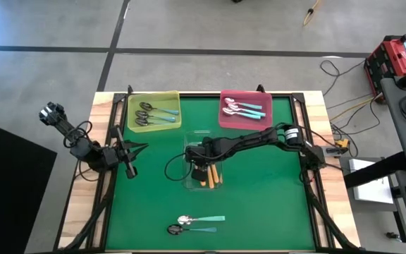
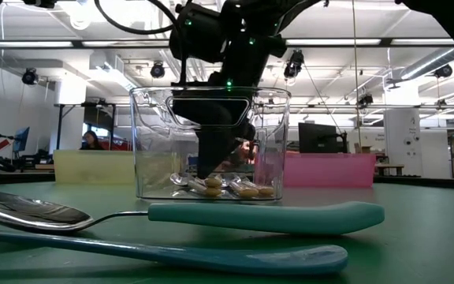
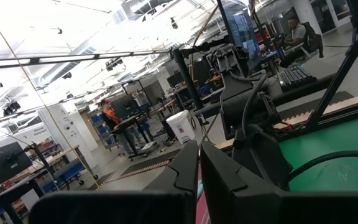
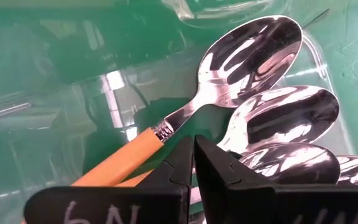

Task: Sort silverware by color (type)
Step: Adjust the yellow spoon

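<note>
- Several orange-handled spoons (image 4: pixel 241 93) are seen lying piled in the clear tray (image 1: pixel 204 170) at the middle of the green surface (image 1: pixel 259 197), their shiny bowls overlapping and their handles side by side.
- Two teal-handled spoons (image 1: pixel 197 224) are left loose near the front edge of the surface, well apart from the trays; more teal-handled spoons are already held in the yellow tray (image 1: pixel 154 111) and the pink tray (image 1: pixel 244 109) at the back.
- The right pincer (image 1: pixel 201 169) is lowered into the clear tray, directly over the pile, with its fingers pressed together and nothing pinched between them.
- With the fingers pressed together, no spoon can be taken; if the pincer is pushed further down in this state, the pile is likely to be shoved about or a bowl scraped rather than grasped.
- Because the bowls are stacked and touching, two spoons could be caught at once, or one could be lifted and another dragged along and dropped onto the surface.
- Slim, smooth handles and polished metal are judged likely to slip or swivel in a narrow pinch.
- The light clear tray could be nudged or tipped if a wall is struck by the arm on the way out.
- The left pincer (image 1: pixel 130 149) is parked at the left edge of the surface, pressed together and empty.
</note>
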